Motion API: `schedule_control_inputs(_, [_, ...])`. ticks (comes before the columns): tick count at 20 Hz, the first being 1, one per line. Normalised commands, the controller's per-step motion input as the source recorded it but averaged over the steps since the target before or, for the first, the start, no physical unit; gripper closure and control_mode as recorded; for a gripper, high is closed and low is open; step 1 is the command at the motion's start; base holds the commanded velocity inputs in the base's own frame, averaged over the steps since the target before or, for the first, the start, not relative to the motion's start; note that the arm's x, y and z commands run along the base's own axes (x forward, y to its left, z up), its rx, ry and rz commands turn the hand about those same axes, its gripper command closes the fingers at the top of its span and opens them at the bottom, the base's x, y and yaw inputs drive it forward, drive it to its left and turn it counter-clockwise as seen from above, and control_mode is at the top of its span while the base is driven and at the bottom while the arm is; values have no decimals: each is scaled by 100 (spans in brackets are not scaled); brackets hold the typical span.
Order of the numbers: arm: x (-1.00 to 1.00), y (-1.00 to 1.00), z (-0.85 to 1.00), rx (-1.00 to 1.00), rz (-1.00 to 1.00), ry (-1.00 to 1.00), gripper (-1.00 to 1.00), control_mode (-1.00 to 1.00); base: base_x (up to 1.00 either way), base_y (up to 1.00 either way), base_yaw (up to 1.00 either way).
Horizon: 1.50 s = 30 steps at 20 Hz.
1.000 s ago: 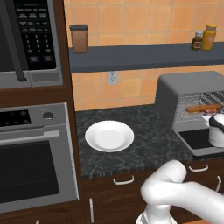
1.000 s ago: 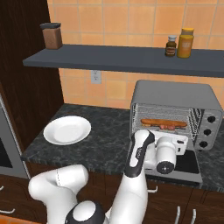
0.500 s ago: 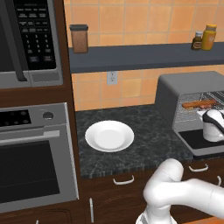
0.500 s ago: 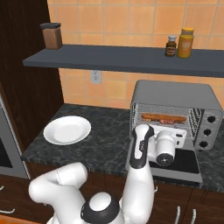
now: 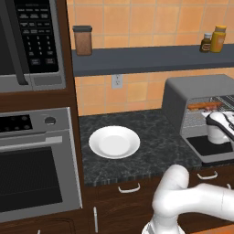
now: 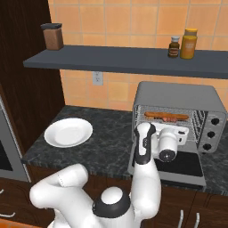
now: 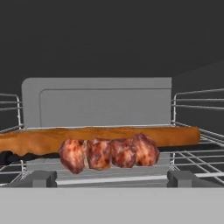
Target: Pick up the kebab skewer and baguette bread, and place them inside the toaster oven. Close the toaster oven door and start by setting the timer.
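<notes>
Jaws wide, holding nothing, facing into toaster oven. Kebab skewer lies on wire rack, just in front of baguette bread, both inside. Toaster oven door hangs open, flat over table. Next job, I judge: door. Stiff hinged panel, glass likely slick; take bar handle at outer edge, mid-span, lift evenly. Timer knobs small, need light pinch.

Orange-brown baguette, reddish-brown, perhaps mottled, skewer meat.
</notes>
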Motion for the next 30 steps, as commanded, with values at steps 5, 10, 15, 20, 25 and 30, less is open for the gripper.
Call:
schedule_control_inputs(5, [12,0,0,0,0,0,-100,-100,0,0,0])
schedule_control_inputs(10, [12,0,0,0,0,0,-100,-100,0,0,0])
schedule_control_inputs(15, [-37,-21,11,0,0,0,-100,-100,0,0,0])
schedule_control_inputs(20, [-96,-46,26,0,0,0,-100,-100,0,0,0])
schedule_control_inputs(25, [-100,-39,6,0,4,1,-100,-100,0,0,0])
schedule_control_inputs(30, [-100,-17,0,0,0,2,-100,-100,0,0,0])
